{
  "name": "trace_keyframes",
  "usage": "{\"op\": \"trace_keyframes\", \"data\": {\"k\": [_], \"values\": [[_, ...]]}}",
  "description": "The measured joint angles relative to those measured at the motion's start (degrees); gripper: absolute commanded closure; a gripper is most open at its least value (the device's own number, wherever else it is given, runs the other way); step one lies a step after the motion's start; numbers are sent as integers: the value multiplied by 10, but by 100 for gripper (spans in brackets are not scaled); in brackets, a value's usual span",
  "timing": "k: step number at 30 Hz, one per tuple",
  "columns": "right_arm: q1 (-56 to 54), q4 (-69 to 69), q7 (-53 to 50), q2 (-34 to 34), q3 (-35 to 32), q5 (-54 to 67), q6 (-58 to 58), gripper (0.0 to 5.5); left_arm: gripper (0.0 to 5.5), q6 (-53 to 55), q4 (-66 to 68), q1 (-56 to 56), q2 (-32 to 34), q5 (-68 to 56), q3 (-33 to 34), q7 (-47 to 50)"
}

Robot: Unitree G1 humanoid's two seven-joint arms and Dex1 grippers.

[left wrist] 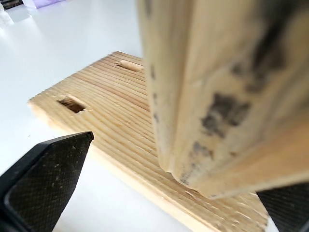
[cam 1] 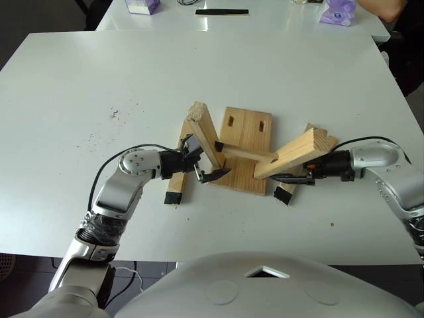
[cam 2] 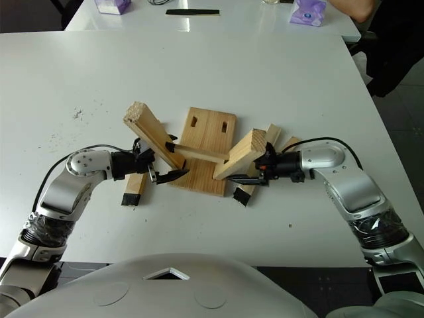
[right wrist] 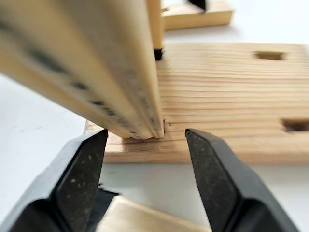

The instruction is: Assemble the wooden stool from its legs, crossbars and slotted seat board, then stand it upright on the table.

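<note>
The slotted seat board [cam 1: 246, 129] lies flat at mid-table. On its near part stand two tilted wooden legs, the left leg [cam 1: 204, 129] and the right leg [cam 1: 299, 151], joined by a thin crossbar [cam 1: 248, 154]. My left gripper [cam 1: 211, 159] is open, its fingers on either side of the left leg's foot; the left wrist view shows a gap between one finger [left wrist: 43, 179] and that leg [left wrist: 217, 87]. My right gripper [cam 1: 291, 172] is open under the right leg's lower end, where the leg [right wrist: 96, 63] sits above spread fingers [right wrist: 77, 179] and the board [right wrist: 227, 92].
A loose leg with a black tip [cam 1: 175, 187] lies left of the board. More loose wooden pieces [cam 1: 286, 192] lie behind and under the right leg. Crumbs [cam 1: 114, 114] dot the table's left. A second table behind holds purple boxes [cam 1: 338, 12] and a black strip [cam 1: 222, 11].
</note>
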Motion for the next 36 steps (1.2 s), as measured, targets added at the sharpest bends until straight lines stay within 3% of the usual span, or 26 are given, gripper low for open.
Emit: {"op": "trace_keyframes", "data": {"k": [7,15,22,26,29,33,36], "values": [[26,-4,1,0,-28,-2,-6,257,10,-4,6,7,2,2,-1,-1],[93,-61,-49,13,-97,5,-5,163,10,8,-8,12,13,-22,34,0],[215,-97,-113,20,-168,-24,-5,163,10,42,-46,91,53,-70,117,0],[274,-109,-152,29,-243,-35,-8,187,70,61,-31,97,50,-109,190,29],[194,-92,-250,88,-283,-28,10,231,115,94,-36,41,12,-168,235,87],[72,-131,-348,169,-290,37,58,295,181,157,-91,-54,-53,-254,245,179],[33,-186,-374,199,-291,117,98,295,181,198,-133,-101,-78,-304,243,229]]}}
